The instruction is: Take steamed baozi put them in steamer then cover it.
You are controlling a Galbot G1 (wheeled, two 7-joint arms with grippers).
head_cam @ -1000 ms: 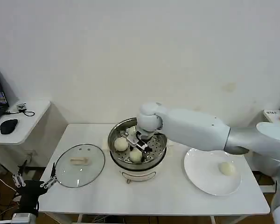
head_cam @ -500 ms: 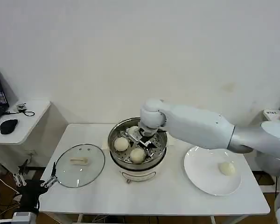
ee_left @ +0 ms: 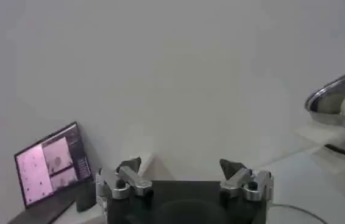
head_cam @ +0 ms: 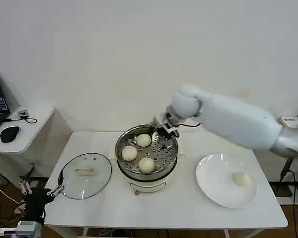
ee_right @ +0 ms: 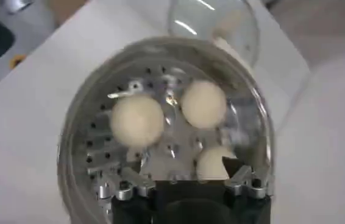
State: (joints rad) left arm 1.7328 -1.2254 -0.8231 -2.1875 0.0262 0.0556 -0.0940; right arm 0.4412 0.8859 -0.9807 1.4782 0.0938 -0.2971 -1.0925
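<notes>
Tabletop (head_cam: 154, 203): four baozi (head_cam: 146, 164) (three steamer-side (head_cam: 139, 174)).

Shiny perforated steel steamer (head_cam: 146, 157), smooth matt dough baozi (head_cam: 147, 164), clear glass cover (head_cam: 85, 175), glossy plate (head_cam: 213, 186)

Readable text: none on any object.
Laptop screen (ee_left: 53, 162): lit pink-and-grey windows, their contents too small to read.
White tag (head_cam: 288, 119) at the right edge of the head view: dark marks, not legible.
Steamer (head_cam: 146, 154): no brand or label visible on its steel wall or white base.
Plate (head_cam: 214, 186): plain, unmarked.
</notes>
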